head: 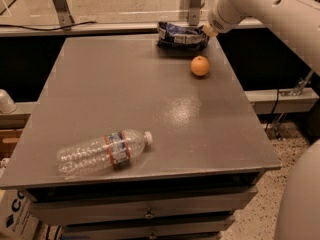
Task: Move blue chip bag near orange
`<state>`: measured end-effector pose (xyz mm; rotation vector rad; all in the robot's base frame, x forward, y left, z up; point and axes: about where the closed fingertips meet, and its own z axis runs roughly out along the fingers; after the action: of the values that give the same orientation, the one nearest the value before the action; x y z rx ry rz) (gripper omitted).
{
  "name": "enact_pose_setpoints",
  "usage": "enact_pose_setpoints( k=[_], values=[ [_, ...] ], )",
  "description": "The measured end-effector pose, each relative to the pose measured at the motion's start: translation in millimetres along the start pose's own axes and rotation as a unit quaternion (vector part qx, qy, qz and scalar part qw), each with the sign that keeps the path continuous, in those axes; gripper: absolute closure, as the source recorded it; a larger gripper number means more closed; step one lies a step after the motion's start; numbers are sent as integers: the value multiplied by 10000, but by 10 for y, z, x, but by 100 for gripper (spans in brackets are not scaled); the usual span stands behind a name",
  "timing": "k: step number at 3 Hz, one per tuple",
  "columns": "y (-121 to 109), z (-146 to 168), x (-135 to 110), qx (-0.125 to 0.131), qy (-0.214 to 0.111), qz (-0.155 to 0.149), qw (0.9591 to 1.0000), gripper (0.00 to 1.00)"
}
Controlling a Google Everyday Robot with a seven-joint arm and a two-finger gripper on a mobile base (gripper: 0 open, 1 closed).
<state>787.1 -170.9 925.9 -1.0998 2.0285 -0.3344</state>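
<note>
A chip bag point(181, 34) is held up at the table's point(150, 94) far edge, the gripper point(206, 30) at its right end, an orange point(200, 65) near in front; a water bottle point(102, 152) lies sideways front left

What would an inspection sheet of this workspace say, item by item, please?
Surface: grey table top, flat, with glare.
Job's things: blue chip bag held up at far edge; orange just in front of it, apart.
Clutter: clear water bottle lying on its side, near left corner.
Grippers: gripper at the bag's right end.
Cables: black cable on the far ledge, left.
Surroundings: drawers below; cardboard box lower left.
</note>
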Motion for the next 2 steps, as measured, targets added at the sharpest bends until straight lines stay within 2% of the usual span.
enact_pose_setpoints(
  k=[2],
  values=[
    [-14,-111,390,23,269,-26,9996,100]
  ],
)
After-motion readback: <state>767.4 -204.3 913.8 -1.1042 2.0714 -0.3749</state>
